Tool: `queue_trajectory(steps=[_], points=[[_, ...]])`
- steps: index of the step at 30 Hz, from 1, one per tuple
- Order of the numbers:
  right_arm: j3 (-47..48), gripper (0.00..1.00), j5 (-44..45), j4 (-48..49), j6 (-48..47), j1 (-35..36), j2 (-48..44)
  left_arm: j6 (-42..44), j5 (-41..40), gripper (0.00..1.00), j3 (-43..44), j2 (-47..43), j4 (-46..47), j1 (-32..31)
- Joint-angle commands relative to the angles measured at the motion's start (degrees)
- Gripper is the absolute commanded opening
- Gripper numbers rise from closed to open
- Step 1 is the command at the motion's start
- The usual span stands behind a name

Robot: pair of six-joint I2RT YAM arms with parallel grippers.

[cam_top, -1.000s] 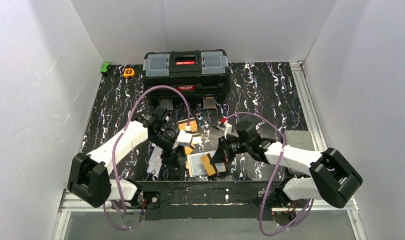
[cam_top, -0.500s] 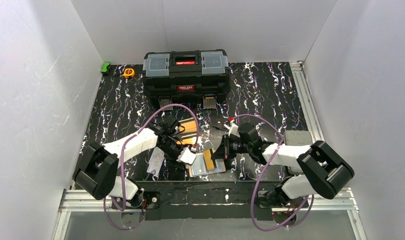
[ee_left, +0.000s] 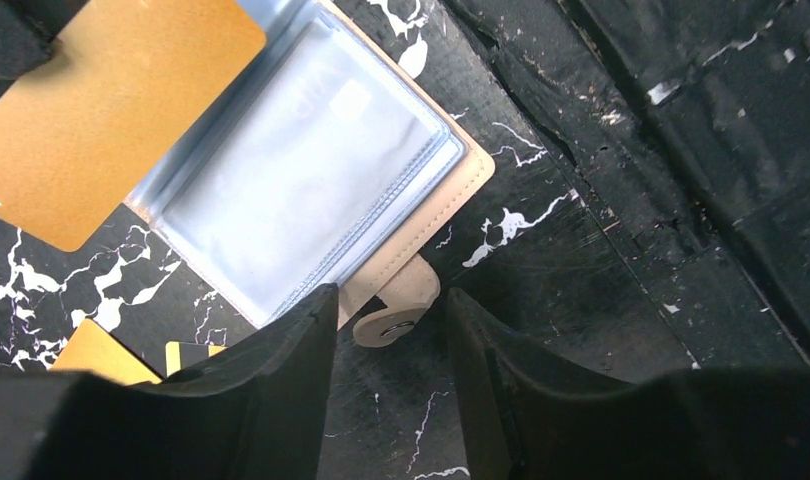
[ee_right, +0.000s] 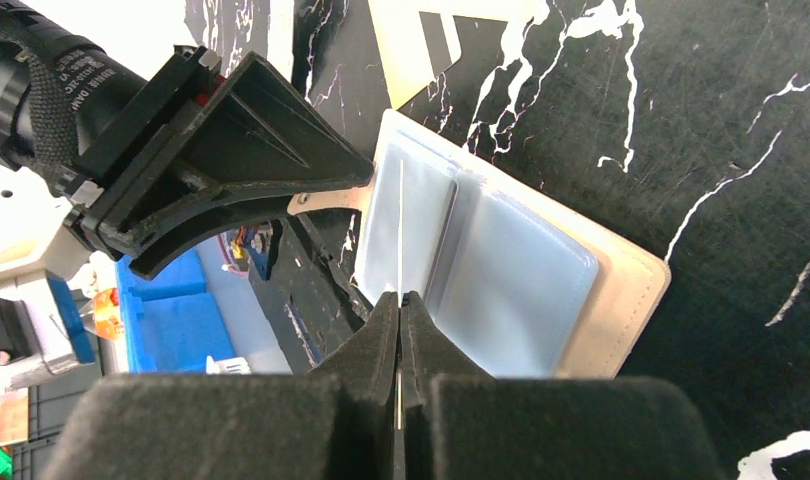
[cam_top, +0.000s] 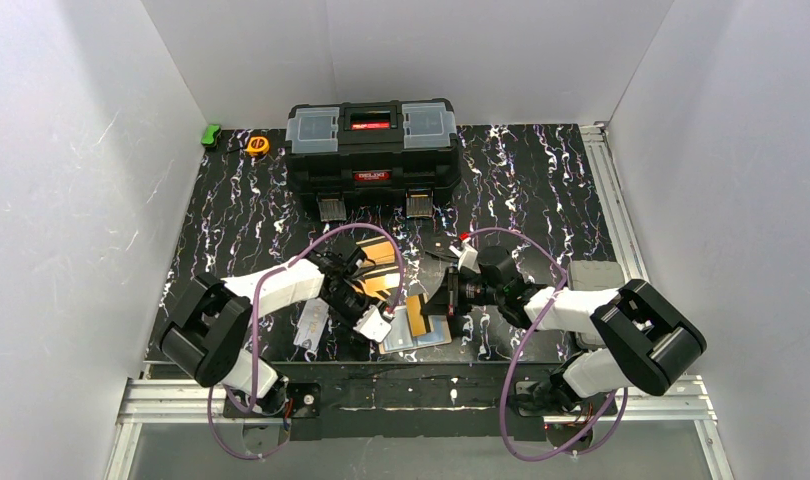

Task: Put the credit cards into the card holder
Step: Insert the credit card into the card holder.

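— Left claw (ee_left: pixel 388 305) has come down to the card holder (ee_left: pixel 311 170), which lies open on the surface. Jaws are spread astride its snap tab (ee_left: pixel 406 288).
— Progress?
— Early. Right claw (ee_right: pixel 399 300) pinches one card (ee_right: pixel 400 215) edge-on over the holder's pocket, not seated. Loose cards (ee_left: pixel 96 358) remain beside the holder.

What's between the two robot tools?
The open beige card holder with clear pockets, between the left tool and the right tool pinching a thin gold card; top view.

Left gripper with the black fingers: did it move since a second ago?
Yes. The left gripper moved down in the top view, away from the big black plastic toolbox.
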Motion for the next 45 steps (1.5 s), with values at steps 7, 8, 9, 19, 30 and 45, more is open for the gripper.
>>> queue_trajectory(steps=[7, 8, 9, 19, 30, 45], points=[[-2.03, 0.01, 0.12, 5.64, 1.08, -0.35, 0.72, 3.18, -1.68, 0.33, -1.45, 0.57, 1.36, -1.16], [-2.12, 0.01, 0.06, 5.89, 1.21, -0.31, 0.90, 3.78, -1.98, 0.33, -1.67, 0.61, 1.48, -1.22], [-2.26, 0.01, 0.11, 6.28, 1.32, -0.30, 1.00, 4.13, -2.13, 0.35, -1.84, 0.71, 1.55, -1.28], [-5.23, 0.01, 0.40, 12.25, 3.53, -0.30, 2.72, 8.54, -4.62, 0.38, -4.01, 1.12, 4.43, -3.06], [-9.46, 0.01, 2.51, 14.08, 4.68, -1.74, -0.02, 7.92, -4.93, 0.17, -3.74, 2.23, 6.17, -5.74], [-15.26, 0.01, 8.42, 6.39, 6.48, -6.77, -13.09, 2.25, -7.41, 0.09, -4.49, -0.23, 5.24, -10.02]])
